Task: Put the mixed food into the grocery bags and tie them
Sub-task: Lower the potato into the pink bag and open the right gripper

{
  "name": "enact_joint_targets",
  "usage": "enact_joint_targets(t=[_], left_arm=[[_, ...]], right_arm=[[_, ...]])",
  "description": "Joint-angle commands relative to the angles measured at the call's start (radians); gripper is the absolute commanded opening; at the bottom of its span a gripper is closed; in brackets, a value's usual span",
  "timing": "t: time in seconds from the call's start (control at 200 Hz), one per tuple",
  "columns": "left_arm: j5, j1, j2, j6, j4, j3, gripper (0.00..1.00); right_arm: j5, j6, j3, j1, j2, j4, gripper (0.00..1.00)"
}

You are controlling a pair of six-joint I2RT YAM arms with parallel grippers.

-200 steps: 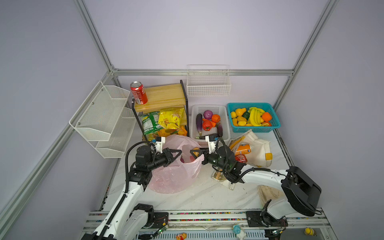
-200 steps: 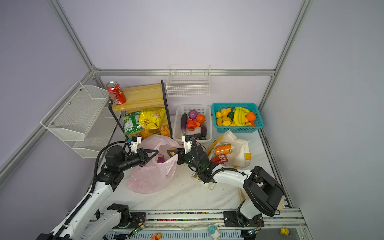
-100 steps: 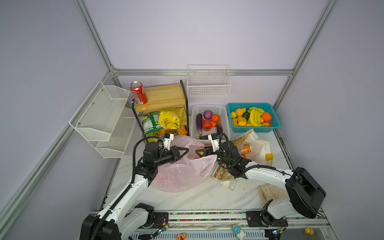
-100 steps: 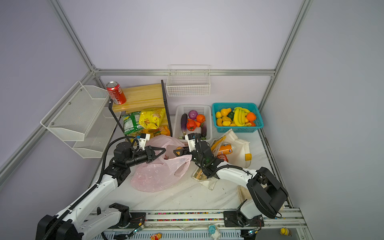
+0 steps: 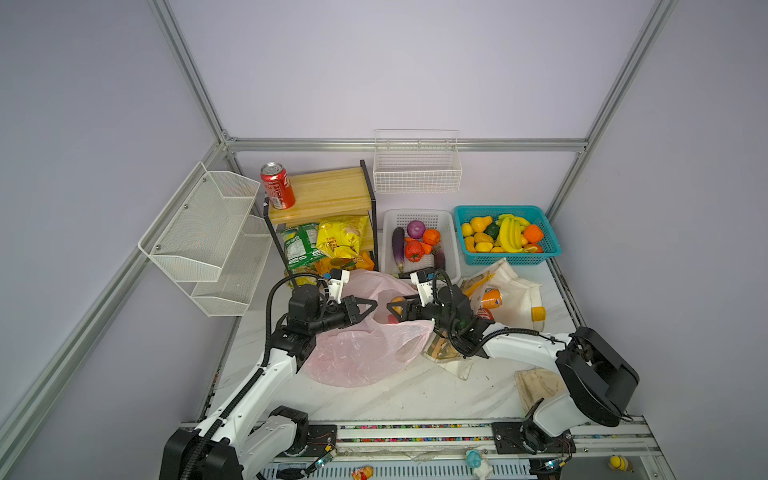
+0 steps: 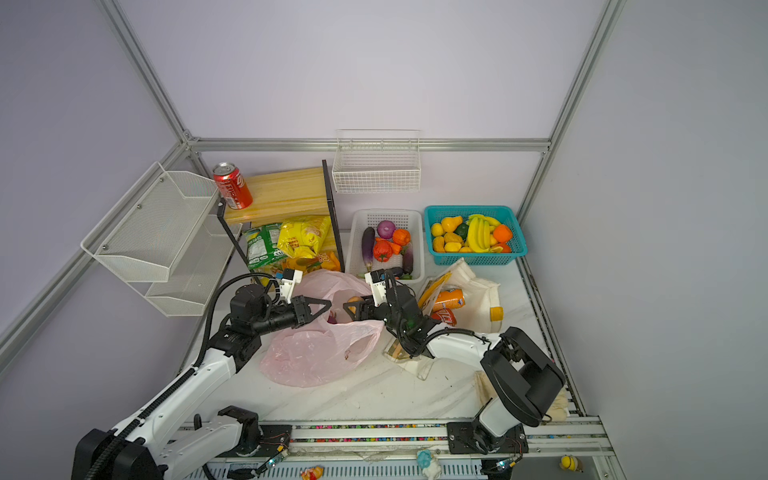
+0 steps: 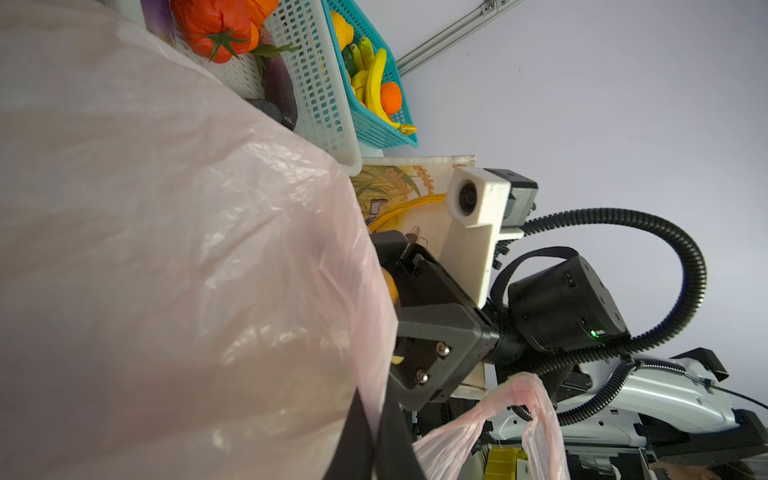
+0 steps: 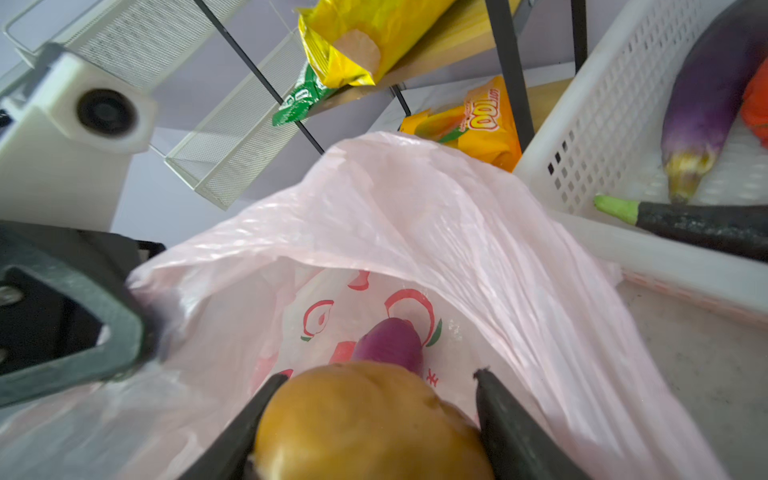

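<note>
Right pincer (image 5: 394, 311) grips the potato (image 8: 365, 419) over the pink bag (image 5: 357, 353) mouth; left pincer (image 5: 372, 306), closed, pinches its rim. Onion (image 8: 390, 345) inside. Cola can (image 5: 277, 185), 11 o'clock, and tying remain.

Lilac walls (image 5: 415, 62); perhaps marble tabletop (image 5: 415, 395).

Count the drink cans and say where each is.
3: a red cola can on the wooden shelf, an orange soda can and a second red can in the white canvas tote. Others may be hidden.
</note>
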Motion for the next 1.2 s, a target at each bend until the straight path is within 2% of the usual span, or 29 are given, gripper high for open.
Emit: enact_joint_targets(t=[0.0, 0.115, 0.28, 0.365, 0.545, 0.75, 0.895, 1.03, 1.19], left_arm=[[0.040, -0.001, -0.002, 0.034, 0.029, 0.063, 0.00], [0.044, -0.003, 0.009, 0.004, 0.065, 0.060, 0.00], [0.050, -0.010, 0.018, -0.035, 0.103, 0.062, 0.00], [0.047, -0.015, 0.022, -0.047, 0.112, 0.056, 0.00], [0.043, -0.017, 0.027, -0.070, 0.137, 0.041, 0.00], [0.024, -0.017, 0.028, -0.086, 0.154, 0.040, 0.00], [0.017, -0.012, 0.030, -0.091, 0.158, 0.038, 0.00], [0.028, 0.008, 0.020, -0.103, 0.159, 0.032, 0.00], [0.049, 0.069, -0.012, -0.122, 0.169, 0.005, 0.00]], right_arm=[[0.049, 0.078, 0.004, 0.037, 0.030, 0.116, 0.43], [0.100, 0.147, 0.001, 0.076, 0.068, 0.158, 0.43], [0.193, 0.225, 0.065, 0.121, 0.151, 0.047, 0.45], [0.180, 0.265, 0.089, 0.134, 0.193, 0.034, 0.47], [0.058, 0.313, 0.145, 0.143, 0.234, 0.035, 0.56], [-0.094, 0.311, 0.202, 0.142, 0.225, 0.016, 0.69], [-0.162, 0.299, 0.214, 0.142, 0.223, 0.012, 0.74], [-0.153, 0.263, 0.205, 0.135, 0.191, -0.039, 0.75], [-0.056, 0.135, 0.218, 0.131, 0.120, -0.207, 0.77]])
